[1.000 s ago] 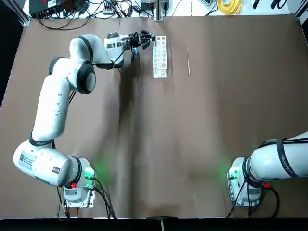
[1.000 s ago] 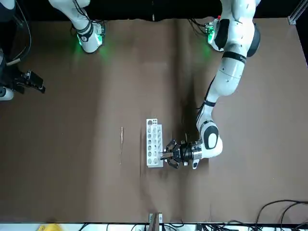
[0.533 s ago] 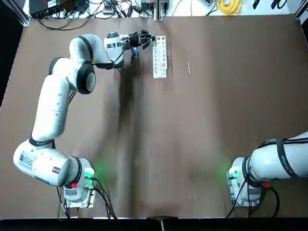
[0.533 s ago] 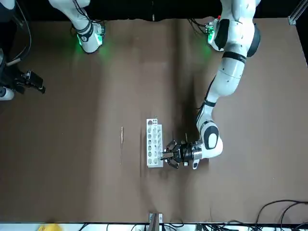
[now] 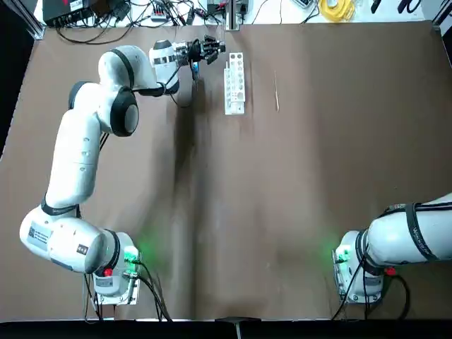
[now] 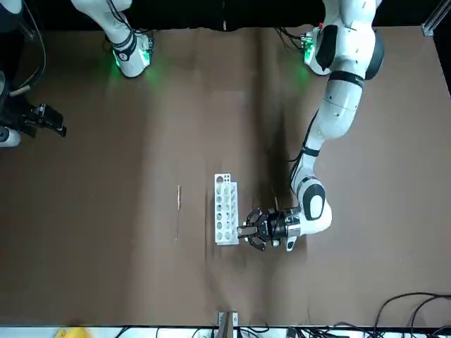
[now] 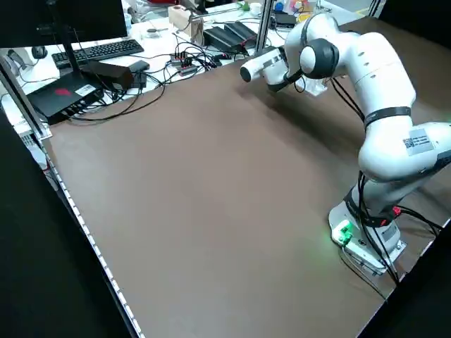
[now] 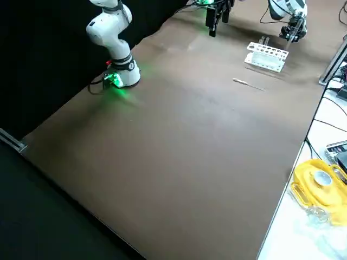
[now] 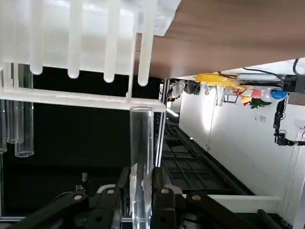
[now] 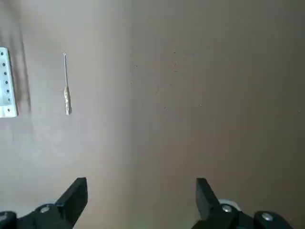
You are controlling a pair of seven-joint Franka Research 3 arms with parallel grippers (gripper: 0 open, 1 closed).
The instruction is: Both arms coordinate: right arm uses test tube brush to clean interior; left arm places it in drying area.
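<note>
Overhead, the left end effector (image 5: 222, 48) is narrow, its two black fingers closed around a clear test tube (image 9: 141, 157). It is just beside the white rack (image 5: 234, 85), on the rack's left, near the table's far edge. Whether the tube touches the rack cannot be told. From the end effector, the left arm (image 5: 75, 155), white with dark joint bands, bends back to its green-lit base at the near left of the table (image 5: 254, 176).

The rack has round holes along it, with a row of white pegs (image 9: 74, 43) and clear tubes (image 9: 24, 114) at it. Right of the rack, apart from it, the thin pale brush (image 5: 276, 92) lies on the brown table, lengthwise from near to far.

The right end effector (image 10: 142, 191) is wide, with nothing between its fingers. It hangs well out to the robot's right, away from the brush. Behind it, the right arm (image 5: 417, 233) reaches back to its own green-lit base.

Beyond the table's far edge are black cables (image 5: 92, 39) and a yellow coil (image 5: 337, 10).
</note>
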